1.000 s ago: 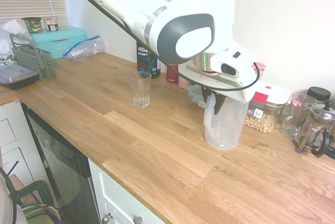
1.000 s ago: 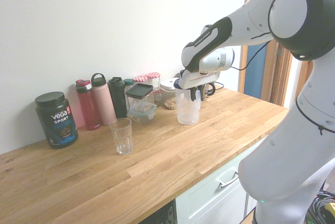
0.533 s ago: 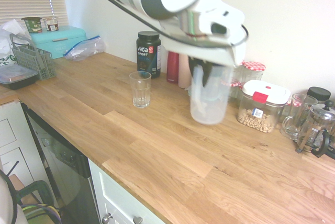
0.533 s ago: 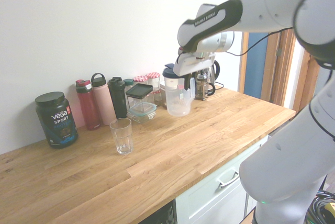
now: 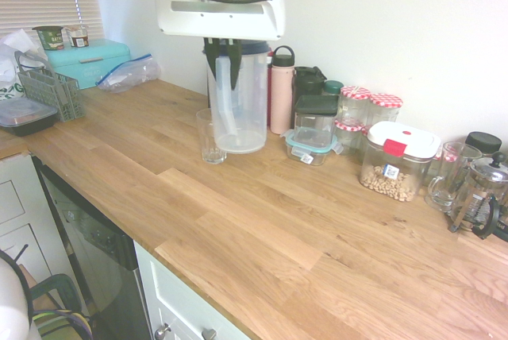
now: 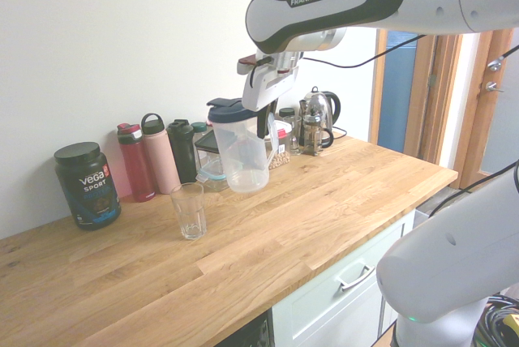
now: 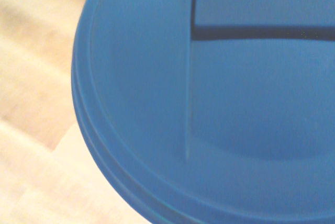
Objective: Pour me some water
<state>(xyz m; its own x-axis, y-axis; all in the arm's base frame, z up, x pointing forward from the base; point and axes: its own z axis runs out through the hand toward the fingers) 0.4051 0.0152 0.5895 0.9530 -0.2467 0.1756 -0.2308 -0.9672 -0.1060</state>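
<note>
My claw (image 6: 262,124) is clamped on the handle of the clear plastic jug with the blue lid (image 5: 238,102) (image 6: 241,152) (image 7: 220,103), which hangs upright in the air, clear of the oak-plank worktop (image 5: 262,229) (image 6: 268,242). Just beside and below it stands the empty clear drinking glass (image 5: 209,137) (image 6: 188,210) on the wood, near the jug's base but apart from it. Farther back, along the wall, stand a pink metal bottle with a black cap (image 5: 281,91) (image 6: 160,155) and a black Vega Sport tub (image 6: 87,184).
</note>
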